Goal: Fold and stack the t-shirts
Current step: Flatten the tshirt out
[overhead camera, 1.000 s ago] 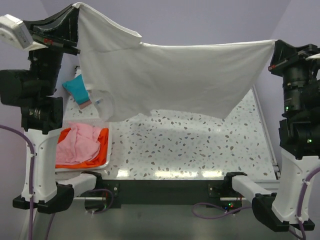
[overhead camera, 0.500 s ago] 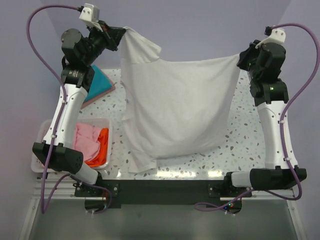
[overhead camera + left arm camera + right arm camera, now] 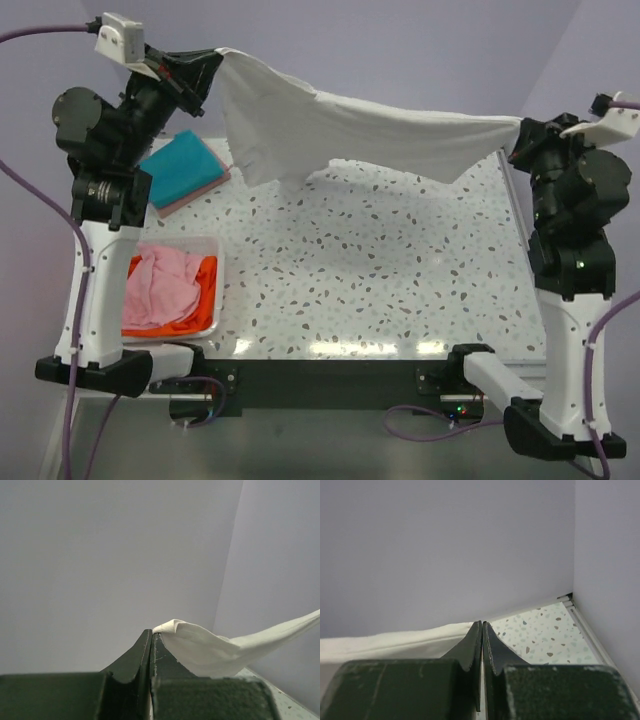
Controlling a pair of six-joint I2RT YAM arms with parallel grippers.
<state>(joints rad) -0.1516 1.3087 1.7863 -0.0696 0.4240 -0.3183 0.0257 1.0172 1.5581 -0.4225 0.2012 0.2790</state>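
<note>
White t-shirt (image 3: 350,130) now stretched near-horizontal above the bench (image 3: 380,290), clear of it; half a second ago it hung as a curtain, hem near the surface; judged a swing to lay it flat, folding not begun; left end effector (image 3: 215,60) and right end effector (image 3: 522,128) each clenched on its edge, now wider apart.

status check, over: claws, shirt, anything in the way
Both shut: left claw on white t-shirt, right claw on its other edge. Shirt stretched airborne between them. Folded teal t-shirt back left, basket front left, both off to the side.
</note>
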